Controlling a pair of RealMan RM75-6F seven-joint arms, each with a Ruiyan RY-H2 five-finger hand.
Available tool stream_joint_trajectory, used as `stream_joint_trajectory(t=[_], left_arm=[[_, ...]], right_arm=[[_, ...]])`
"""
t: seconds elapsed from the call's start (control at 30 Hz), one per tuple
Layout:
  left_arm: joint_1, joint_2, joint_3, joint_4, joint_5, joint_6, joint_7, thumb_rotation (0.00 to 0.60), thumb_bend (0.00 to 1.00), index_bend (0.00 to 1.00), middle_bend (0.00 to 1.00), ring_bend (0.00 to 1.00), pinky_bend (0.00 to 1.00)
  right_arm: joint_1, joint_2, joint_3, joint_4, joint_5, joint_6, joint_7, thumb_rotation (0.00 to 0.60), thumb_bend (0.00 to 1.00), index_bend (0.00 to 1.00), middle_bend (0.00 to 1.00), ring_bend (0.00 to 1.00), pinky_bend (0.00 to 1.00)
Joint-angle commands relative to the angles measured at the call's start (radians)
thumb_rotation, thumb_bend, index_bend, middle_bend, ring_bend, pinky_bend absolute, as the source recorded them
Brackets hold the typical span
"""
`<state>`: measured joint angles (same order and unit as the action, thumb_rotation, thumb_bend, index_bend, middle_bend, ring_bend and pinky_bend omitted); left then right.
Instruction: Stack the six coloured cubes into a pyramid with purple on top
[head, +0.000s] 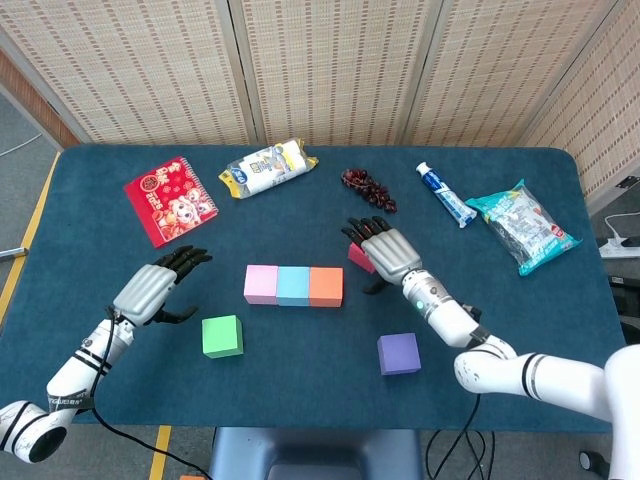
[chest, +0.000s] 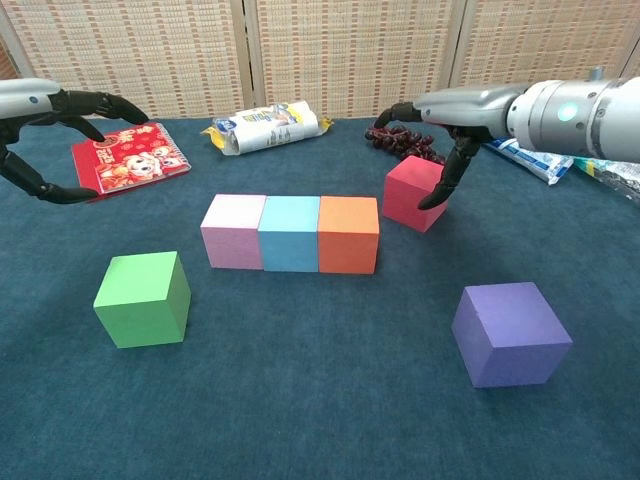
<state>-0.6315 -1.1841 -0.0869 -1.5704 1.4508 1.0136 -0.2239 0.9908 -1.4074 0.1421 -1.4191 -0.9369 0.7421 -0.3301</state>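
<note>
— Your fingers (chest: 447, 180)?

— On my right hand (head: 388, 253) they're spread over the red foam cube (chest: 414, 192), gripping nothing yet. My left hand (head: 150, 290) hangs open over the blue counter (head: 300, 370), holding nothing.

— Which step?

— I judge the base done: the pink cube (chest: 232, 231), cyan cube (chest: 289, 233) and orange cube (chest: 348, 234) touch in a row, just left of those fingers. Next I close on red, then lift it onto the row. The green cube (head: 222, 335) and purple cube (head: 398, 353) wait nearer me.
</note>
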Motion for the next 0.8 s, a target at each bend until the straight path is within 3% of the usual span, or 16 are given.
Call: stream_joint_trajectory(t=[0.03,0.43,0.8], left_arm=[[0.002,0.001,0.0,-0.001,-0.001,0.0,-0.001,0.6,0.32,0.12,0.07,0.01,0.17],[0.017,0.007,0.006,0.005,-0.005,0.006,-0.011,0.6,0.32,0.12,0.07,0.02,0.17],[0.029,0.01,0.01,0.018,0.004,0.018,-0.031,0.6,0.32,0.12,0.07,0.02,0.17]], right_arm=[[0.023,-0.059,-0.005,0.071,0.043,-0.014,-0.038,0.6,0.12,0.0,0.0,0.0,0.01],[0.054,-0.217,0.021,0.234,0.051,-0.018,-0.043,0.6,0.1,0.0,0.0,0.0,0.0],[0.062,-0.261,0.044,0.265,0.041,-0.025,-0.031,0.6,0.1,0.0,0.0,0.0,0.0]])
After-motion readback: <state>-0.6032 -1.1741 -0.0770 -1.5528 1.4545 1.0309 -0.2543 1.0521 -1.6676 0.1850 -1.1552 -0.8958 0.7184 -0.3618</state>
